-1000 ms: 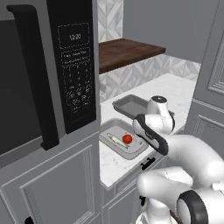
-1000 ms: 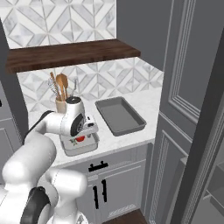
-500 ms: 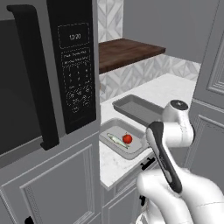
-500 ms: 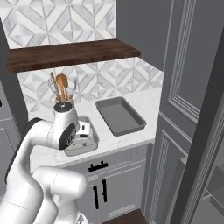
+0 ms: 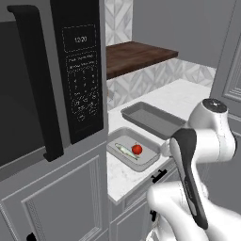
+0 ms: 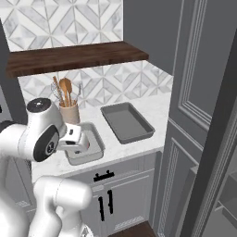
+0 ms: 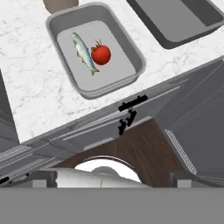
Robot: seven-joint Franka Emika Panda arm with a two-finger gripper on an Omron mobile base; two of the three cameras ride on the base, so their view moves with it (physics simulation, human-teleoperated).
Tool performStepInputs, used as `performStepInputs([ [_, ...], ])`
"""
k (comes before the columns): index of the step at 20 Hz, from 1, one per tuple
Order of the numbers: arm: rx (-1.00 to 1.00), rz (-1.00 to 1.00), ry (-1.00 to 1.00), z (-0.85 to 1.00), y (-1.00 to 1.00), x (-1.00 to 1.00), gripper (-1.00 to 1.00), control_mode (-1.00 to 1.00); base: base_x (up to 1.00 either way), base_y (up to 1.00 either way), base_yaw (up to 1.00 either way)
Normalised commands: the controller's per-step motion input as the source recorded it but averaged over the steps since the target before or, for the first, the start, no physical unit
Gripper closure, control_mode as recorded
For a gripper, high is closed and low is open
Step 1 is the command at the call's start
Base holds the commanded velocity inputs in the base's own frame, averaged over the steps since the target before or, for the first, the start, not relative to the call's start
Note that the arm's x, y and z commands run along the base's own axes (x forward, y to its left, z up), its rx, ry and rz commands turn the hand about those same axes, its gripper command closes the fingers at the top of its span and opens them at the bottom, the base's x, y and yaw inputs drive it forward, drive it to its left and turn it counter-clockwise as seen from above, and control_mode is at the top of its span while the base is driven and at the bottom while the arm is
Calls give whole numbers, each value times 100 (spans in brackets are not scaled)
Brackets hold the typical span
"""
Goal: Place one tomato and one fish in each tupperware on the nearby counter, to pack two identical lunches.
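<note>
The near tupperware lies on the white counter. It holds a red tomato and a silver fish, side by side. Beyond it, the second tupperware holds nothing. My gripper hangs above the counter's front edge, drawn back from the near tupperware. It is open, with nothing between its fingers. In the right base view my hand hides part of that tupperware.
A black microwave stands to the left, and a dark wooden shelf runs above the counter. A utensil holder sits behind the near tupperware. Below are grey cabinet doors with black handles and a wood floor. A tall grey cabinet closes off the right.
My arm has lifted up and back off the near tupperware toward the counter's front edge. The tomato and fish lie unmoved in it.
</note>
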Motion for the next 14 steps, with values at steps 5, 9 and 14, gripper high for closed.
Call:
performStepInputs([
  [5, 0, 0, -11, 21, 0, -50, -100, -100, 0, 0, 0],
  [9, 0, 0, 0, 0, 0, 0, -100, 100, 0, 0, 0],
  [14, 0, 0, 0, 0, 0, 0, -100, 100, -84, 9, -1],
])
